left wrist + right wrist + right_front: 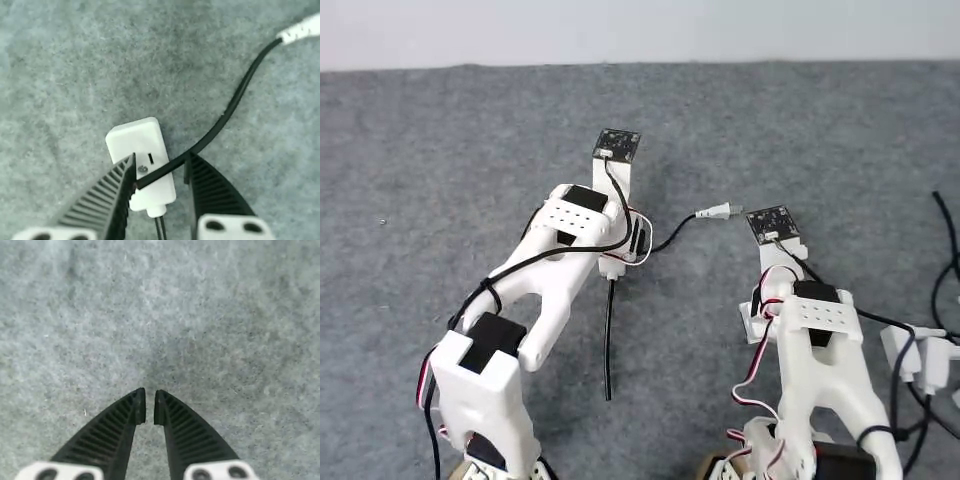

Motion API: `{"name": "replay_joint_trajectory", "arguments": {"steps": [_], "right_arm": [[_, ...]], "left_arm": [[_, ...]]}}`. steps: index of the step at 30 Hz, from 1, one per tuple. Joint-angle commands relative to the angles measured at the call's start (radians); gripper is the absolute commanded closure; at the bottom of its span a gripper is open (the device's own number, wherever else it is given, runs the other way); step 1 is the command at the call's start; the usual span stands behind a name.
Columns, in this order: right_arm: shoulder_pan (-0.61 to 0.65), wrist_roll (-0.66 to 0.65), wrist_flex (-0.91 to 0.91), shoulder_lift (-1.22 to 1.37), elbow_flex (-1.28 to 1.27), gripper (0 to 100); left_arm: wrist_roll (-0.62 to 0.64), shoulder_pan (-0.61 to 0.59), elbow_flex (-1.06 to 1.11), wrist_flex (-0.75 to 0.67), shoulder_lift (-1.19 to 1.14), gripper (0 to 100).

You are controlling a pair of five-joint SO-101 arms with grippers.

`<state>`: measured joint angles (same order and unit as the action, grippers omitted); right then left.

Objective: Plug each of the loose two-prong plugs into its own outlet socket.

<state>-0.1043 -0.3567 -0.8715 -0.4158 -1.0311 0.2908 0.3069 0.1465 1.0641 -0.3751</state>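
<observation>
A white two-prong plug (715,212) lies on the grey carpet between the two arms, and its black cable (235,102) runs back toward the left arm. My left gripper (160,162) hangs open just above a white outlet socket (141,160), with the cable crossing the socket between its fingers. In the high view the left gripper (636,240) sits over that socket (612,266). One slot (150,158) of the socket shows. My right gripper (149,400) is shut over bare carpet, holding nothing.
The socket's own black cord (609,340) trails toward the front edge. A cluster of white plugs or sockets (918,358) with tangled black cables lies at the right edge, beside the right arm. Open carpet (440,170) stretches to the far left.
</observation>
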Motion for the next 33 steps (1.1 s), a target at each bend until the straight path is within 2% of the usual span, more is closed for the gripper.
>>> {"name": "replay_joint_trajectory", "arguments": {"steps": [1,6,16,25,29,33], "right_arm": [[-0.008,-0.012,0.008,-0.001,0.023,95.4],[-0.008,-0.012,0.007,-0.001,0.023,95.4],[-0.007,-0.012,0.007,-0.001,0.023,95.4],[-0.007,-0.012,0.007,-0.001,0.023,95.4],[-0.007,-0.012,0.001,-0.001,0.023,95.4],[-0.007,-0.014,-0.001,-0.001,0.023,95.4]], "left_arm": [[0.057,-0.005,0.013,0.009,0.014,85],[0.069,-0.009,-0.007,0.018,-0.011,85],[0.068,-0.112,-0.127,0.143,-0.109,85],[0.028,-0.12,-0.124,0.153,-0.112,85],[0.02,-0.18,-0.125,0.172,-0.117,85],[-0.052,-0.252,-0.127,0.17,-0.117,85]]}}
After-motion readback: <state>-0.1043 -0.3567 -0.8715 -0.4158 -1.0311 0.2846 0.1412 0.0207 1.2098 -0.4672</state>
